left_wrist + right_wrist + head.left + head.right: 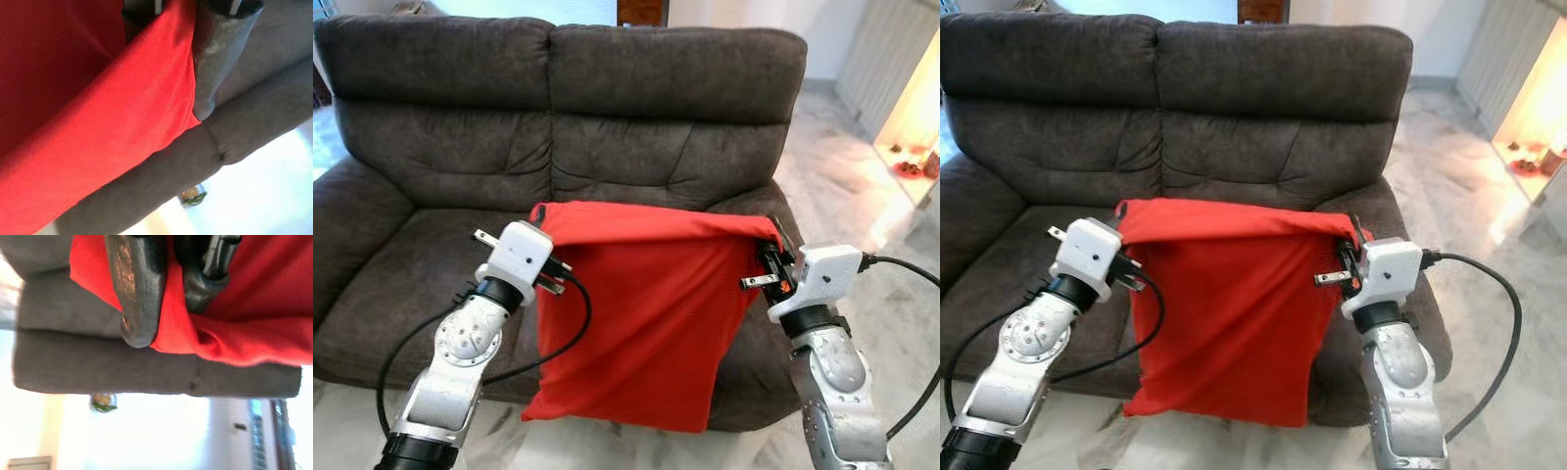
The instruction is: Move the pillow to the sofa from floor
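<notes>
Left end effector (546,257): pinches the pillow's upper left corner, fabric between its fingers (215,58).
Right end effector (771,266): clamps the upper right corner, so the weight is shared.
Pillow (641,313): red, limp, hangs off the floor between both arms, in front of the sofa's seat edge; held high, probably to clear it.
Sofa (558,127): dark grey two-seater just behind, seat bare, nothing blocking.
Floor (842,186): pale marble, right of the sofa.
</notes>
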Controlling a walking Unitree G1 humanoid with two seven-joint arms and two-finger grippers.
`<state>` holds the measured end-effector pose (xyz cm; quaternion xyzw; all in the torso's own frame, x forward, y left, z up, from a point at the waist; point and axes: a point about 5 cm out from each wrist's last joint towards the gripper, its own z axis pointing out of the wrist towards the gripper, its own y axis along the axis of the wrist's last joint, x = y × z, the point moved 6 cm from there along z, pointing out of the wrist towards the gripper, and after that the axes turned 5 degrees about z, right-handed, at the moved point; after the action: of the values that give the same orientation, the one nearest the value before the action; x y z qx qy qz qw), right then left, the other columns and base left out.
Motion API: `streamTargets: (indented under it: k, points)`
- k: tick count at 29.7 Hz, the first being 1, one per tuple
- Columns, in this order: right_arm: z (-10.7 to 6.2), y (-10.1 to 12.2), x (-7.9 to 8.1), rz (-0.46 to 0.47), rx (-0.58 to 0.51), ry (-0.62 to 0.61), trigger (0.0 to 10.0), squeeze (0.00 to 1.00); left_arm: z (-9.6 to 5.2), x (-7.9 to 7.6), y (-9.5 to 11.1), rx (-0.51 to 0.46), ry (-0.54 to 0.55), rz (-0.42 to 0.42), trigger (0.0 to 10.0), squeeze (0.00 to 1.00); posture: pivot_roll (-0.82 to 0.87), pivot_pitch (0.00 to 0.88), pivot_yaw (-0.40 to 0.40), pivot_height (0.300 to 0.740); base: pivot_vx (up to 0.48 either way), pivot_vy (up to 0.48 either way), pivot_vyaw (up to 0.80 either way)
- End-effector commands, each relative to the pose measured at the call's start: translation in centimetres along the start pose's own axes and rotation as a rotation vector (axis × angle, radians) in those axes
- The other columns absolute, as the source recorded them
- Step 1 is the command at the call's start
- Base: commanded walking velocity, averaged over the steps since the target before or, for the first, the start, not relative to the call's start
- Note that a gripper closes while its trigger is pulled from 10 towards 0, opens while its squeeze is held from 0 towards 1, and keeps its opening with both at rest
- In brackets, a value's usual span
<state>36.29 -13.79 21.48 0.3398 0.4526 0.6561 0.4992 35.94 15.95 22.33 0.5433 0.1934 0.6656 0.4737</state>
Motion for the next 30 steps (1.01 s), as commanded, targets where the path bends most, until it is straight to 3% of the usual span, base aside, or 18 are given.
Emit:
streamTargets:
  k: [1,8,15,20,30]
  points:
    - [0.1,2.7,-0.5,-0.026,-0.092,-0.005,10.0,0.00,0.6,1.8,3.0,-0.107,0.072,0.017,10.0,0.00,-0.01,0.094,0.020,0.740,0.326,0.000,0.00]
    - [-0.2,2.2,-0.8,-0.028,-0.079,-0.014,10.0,0.00,0.8,2.0,3.3,-0.114,0.081,0.017,10.0,0.00,-0.01,0.092,0.020,0.740,0.324,0.000,0.44]
    - [-0.2,2.4,-0.8,-0.033,-0.083,-0.012,10.0,0.00,0.9,2.2,3.5,-0.120,0.083,0.018,10.0,0.00,-0.01,0.092,0.022,0.740,0.326,0.000,0.00]
    - [-0.1,2.4,-0.7,-0.034,-0.085,-0.008,10.0,0.00,1.0,2.3,3.6,-0.123,0.090,0.018,10.0,0.00,-0.01,0.090,0.021,0.740,0.327,0.000,0.77]
    - [0.3,3.2,-1.6,-0.028,-0.116,-0.054,10.0,0.00,1.0,2.5,3.6,-0.122,0.094,0.015,10.0,0.00,-0.01,0.090,0.023,0.740,0.327,0.000,0.00]
